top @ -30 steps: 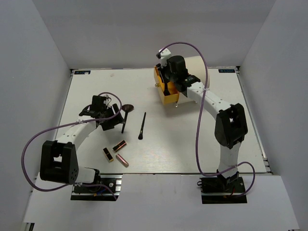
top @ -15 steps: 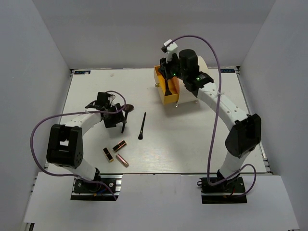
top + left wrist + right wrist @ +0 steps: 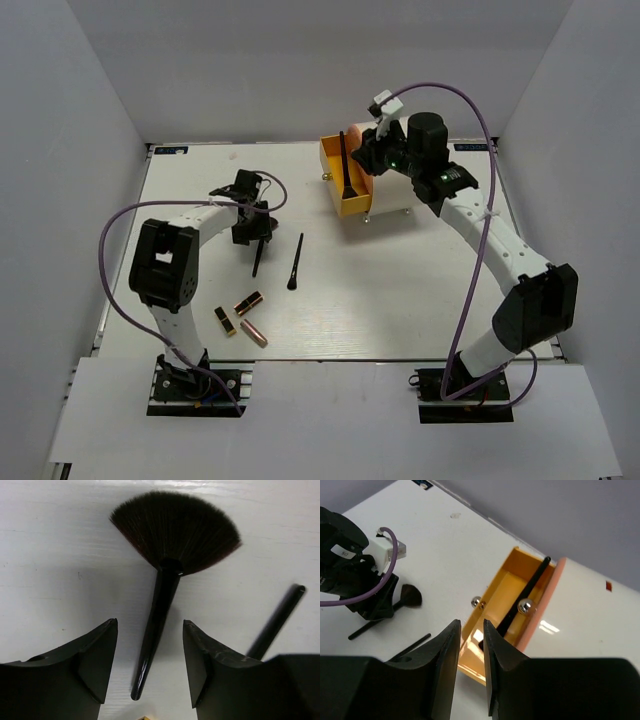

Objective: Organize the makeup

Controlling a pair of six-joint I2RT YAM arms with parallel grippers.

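A fan brush with a wide brown head (image 3: 175,532) lies on the table, its black handle (image 3: 155,630) running between the fingers of my open left gripper (image 3: 150,665) without touching them. From above, my left gripper (image 3: 250,215) hovers over that fan brush (image 3: 257,258). A thin black brush (image 3: 296,262) lies just to its right. Another black brush (image 3: 343,165) leans upright inside the orange drawer (image 3: 352,200). Three lipstick tubes (image 3: 249,301) (image 3: 224,320) (image 3: 253,333) lie near the front left. My right gripper (image 3: 471,630) hangs above the drawer (image 3: 495,595), jaws slightly apart and holding nothing.
The cream cylinder (image 3: 580,610) that holds the drawer lies at the back right, with one metal knob (image 3: 524,606) on the drawer front and another on the cylinder's own face. Grey walls close in the table on three sides. Purple cables loop off both arms.
My right gripper rose and drew back to the right, leaving the brush leaning in the drawer. My left gripper swung right, over the fan brush's handle.
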